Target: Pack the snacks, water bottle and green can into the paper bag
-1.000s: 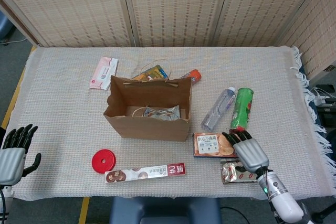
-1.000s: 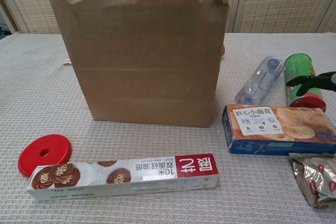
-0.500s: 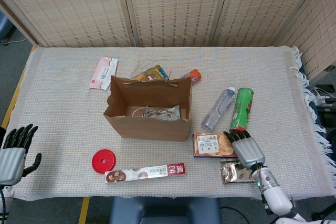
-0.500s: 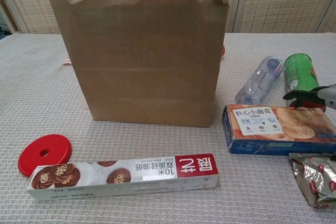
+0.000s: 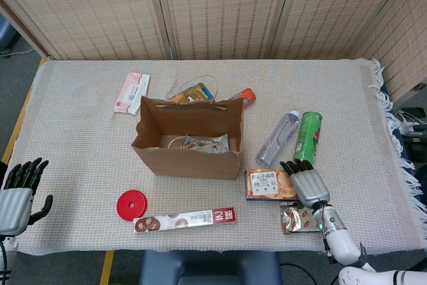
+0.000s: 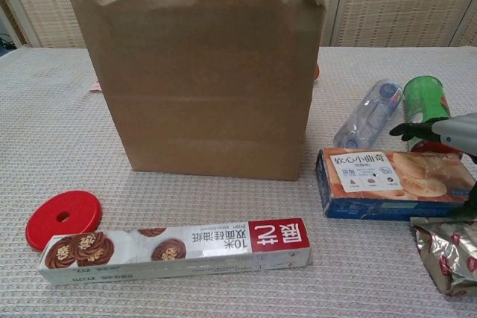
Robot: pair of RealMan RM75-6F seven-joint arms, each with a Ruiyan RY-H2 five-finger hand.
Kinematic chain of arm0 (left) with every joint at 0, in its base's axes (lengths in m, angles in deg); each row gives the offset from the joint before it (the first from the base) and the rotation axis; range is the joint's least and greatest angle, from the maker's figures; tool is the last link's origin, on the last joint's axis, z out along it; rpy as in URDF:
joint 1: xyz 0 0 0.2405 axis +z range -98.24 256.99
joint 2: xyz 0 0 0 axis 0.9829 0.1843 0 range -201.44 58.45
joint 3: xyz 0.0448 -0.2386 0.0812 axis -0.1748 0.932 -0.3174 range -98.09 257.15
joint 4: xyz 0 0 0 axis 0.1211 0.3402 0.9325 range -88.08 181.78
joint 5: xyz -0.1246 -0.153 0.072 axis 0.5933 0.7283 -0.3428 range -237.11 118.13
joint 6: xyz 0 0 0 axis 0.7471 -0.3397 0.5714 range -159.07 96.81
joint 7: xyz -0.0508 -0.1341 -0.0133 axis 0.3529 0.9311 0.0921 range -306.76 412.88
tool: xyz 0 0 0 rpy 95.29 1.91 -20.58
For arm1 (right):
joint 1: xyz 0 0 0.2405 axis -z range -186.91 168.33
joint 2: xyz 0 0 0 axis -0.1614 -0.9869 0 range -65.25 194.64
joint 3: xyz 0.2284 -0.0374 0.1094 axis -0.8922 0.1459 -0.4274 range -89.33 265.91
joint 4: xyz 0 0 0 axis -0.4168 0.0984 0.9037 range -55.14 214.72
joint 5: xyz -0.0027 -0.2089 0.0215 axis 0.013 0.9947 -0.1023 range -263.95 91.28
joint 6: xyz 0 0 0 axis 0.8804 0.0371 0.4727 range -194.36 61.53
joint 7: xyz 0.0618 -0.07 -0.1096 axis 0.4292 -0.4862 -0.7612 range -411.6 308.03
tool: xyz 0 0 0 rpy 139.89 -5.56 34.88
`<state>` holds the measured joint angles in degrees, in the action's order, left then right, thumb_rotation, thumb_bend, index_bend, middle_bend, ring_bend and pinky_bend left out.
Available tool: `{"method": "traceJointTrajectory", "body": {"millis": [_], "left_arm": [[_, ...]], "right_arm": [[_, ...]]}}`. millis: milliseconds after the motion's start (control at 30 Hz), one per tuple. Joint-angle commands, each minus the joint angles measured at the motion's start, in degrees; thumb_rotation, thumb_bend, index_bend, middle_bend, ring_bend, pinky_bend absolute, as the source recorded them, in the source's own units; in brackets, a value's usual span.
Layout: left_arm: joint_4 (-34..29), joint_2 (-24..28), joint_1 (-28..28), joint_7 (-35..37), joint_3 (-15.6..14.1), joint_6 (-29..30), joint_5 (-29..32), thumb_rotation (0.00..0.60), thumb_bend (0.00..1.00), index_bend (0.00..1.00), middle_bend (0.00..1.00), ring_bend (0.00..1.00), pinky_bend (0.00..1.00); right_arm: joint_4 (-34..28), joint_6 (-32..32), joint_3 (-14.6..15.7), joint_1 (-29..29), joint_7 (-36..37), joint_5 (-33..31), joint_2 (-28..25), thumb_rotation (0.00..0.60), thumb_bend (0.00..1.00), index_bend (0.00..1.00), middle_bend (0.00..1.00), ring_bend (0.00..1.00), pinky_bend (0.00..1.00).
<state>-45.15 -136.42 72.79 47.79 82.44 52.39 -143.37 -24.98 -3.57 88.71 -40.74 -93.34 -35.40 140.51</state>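
The brown paper bag stands open mid-table with a foil snack inside. To its right lie the clear water bottle and the green can, side by side. In front of them is an orange cookie box, then a foil snack packet. My right hand hovers over the cookie box's right end, fingers spread, holding nothing. My left hand hovers open at the table's near left edge.
A long box of baking paper and a red disc lie in front of the bag. Behind the bag are a pink packet, a yellow snack pack and an orange item. Woven screens close off the back.
My right hand has come down a little over the cookie box's right end. The left hand has not moved.
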Motion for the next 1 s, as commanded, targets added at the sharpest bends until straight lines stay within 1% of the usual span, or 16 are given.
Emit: {"method": "traceJointTrajectory", "body": {"millis": [33, 200, 400, 500, 800, 1000], "left_arm": [[0.04, 0.02, 0.01, 0.09, -0.02, -0.01, -0.03, 0.6, 0.45, 0.03, 0.0, 0.0, 0.0], [0.08, 0.07, -0.02, 0.28, -0.05, -0.08, -0.07, 0.6, 0.45, 0.03, 0.0, 0.0, 0.0], [0.11, 0.15, -0.04, 0.55, -0.09, -0.12, -0.17, 0.6, 0.45, 0.03, 0.0, 0.0, 0.0], [0.16, 0.15, -0.04, 0.67, -0.1, -0.14, -0.2, 0.6, 0.45, 0.03, 0.0, 0.0, 0.0], [0.14, 0.26, -0.09, 0.89, -0.14, -0.23, -0.28, 0.6, 0.45, 0.03, 0.0, 0.0, 0.0], [0.12, 0.3, -0.09, 0.96, -0.15, -0.2, -0.32, 0.6, 0.45, 0.03, 0.0, 0.0, 0.0]], "right_arm": [[0.03, -0.36, -0.33, -0.73, -0.8, -1.23, 0.82, 0.6, 0.0, 0.0, 0.08, 0.03, 0.09], [-0.17, -0.13, -0.4, -1.74, -2.46, -2.79, 2.05, 0.6, 0.0, 0.0, 0.08, 0.03, 0.09], [-0.56, -0.11, -0.39, -3.25, -4.87, -5.6, 3.39, 0.6, 0.0, 0.0, 0.08, 0.06, 0.09], [-1.08, 0.28, -0.24, -3.78, -5.67, -6.0, 3.86, 0.6, 0.0, 0.0, 0.1, 0.07, 0.09], [-4.18, 1.87, -0.1, -4.98, -7.12, -6.08, 3.43, 0.6, 0.0, 0.01, 0.1, 0.07, 0.09], [-3.5, 2.07, 0.36, -5.99, -8.69, -8.14, 4.27, 0.6, 0.0, 0.0, 0.1, 0.08, 0.1]]}}
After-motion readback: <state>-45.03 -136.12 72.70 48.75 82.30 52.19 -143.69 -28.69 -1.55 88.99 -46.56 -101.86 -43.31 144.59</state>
